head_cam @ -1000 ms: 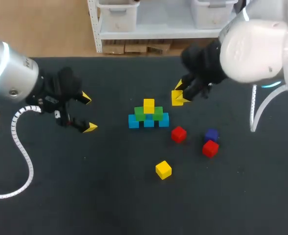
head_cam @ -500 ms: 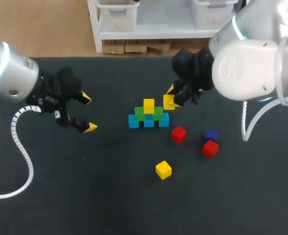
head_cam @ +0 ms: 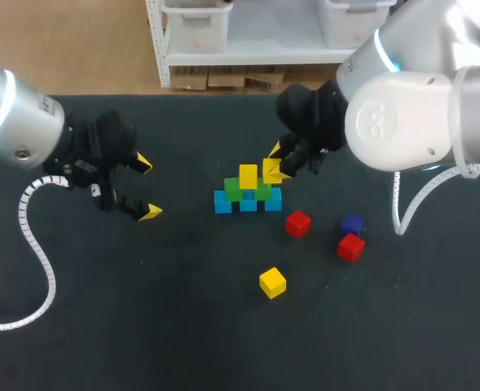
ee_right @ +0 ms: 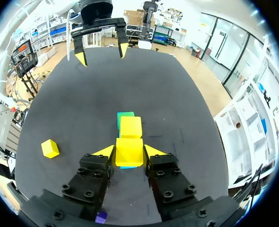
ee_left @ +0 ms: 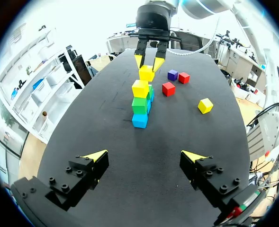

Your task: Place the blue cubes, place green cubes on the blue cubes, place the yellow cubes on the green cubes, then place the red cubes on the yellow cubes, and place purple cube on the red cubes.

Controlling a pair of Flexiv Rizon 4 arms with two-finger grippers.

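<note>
1. The dark table (head_cam: 142, 326) carries everything, and both arms reach over it.
2. The right arm (head_cam: 402, 106) comes in from 3 o'clock. It bends past the middle with its wrist tipped down at the pile.
3. The left arm (head_cam: 19, 122) comes in from 9 o'clock. Its wrist points across the table toward 3 o'clock.
4. The left gripper (head_cam: 147, 188) is spread wide with nothing between its fingers. The pile lies well apart from it, at its 3 o'clock.
5. The right gripper (head_cam: 275, 165) pinches the held cube (ee_right: 129, 152), a yellow one, from two sides.
6. The pile (head_cam: 248, 195) is a row of blue cubes (head_cam: 222, 202) with green cubes (head_cam: 233, 191) on them and a yellow top cube (head_cam: 248, 175).
7. The held cube sits just beside the top cube, at its 3 o'clock, over the right-hand green. Whether it rests on that green I cannot tell.
8. A loose cube (head_cam: 272, 282), also yellow, lies at the pile's 5 o'clock.
9. One red cube (head_cam: 298, 223) lies near the pile at 4 o'clock.
10. The far red (head_cam: 350, 246) lies further out, touching or just beside the purple cube (head_cam: 353, 224) at its 12 o'clock.
</note>
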